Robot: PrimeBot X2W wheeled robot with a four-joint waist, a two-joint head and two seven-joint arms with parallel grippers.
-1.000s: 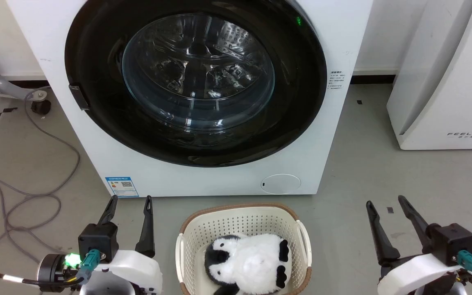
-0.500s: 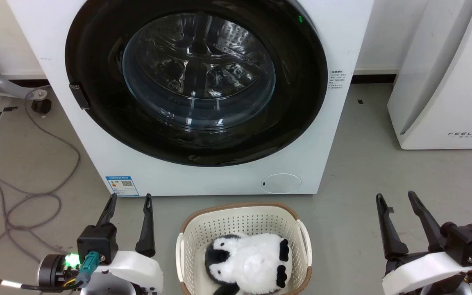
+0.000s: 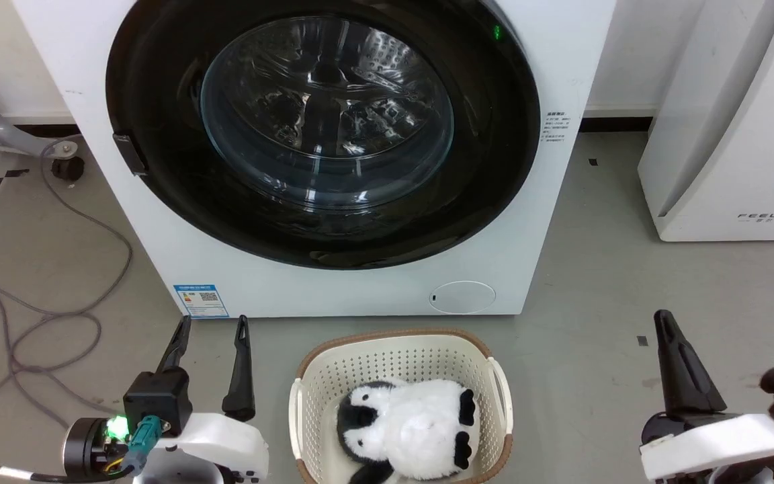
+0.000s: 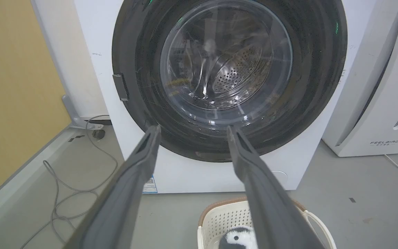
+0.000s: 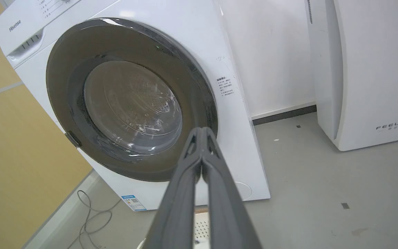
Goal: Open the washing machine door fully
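One plush penguin (image 3: 404, 430) fills the basket (image 3: 394, 334) — left claw (image 3: 213, 321) gaping, right claw (image 3: 664, 319) pinched together, both empty.

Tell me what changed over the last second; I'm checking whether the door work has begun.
The right gripper closed on nothing and drifted to the robot's right. The left gripper stayed open and still, the washing machine door stayed shut and untouched, and the basket kept its place.
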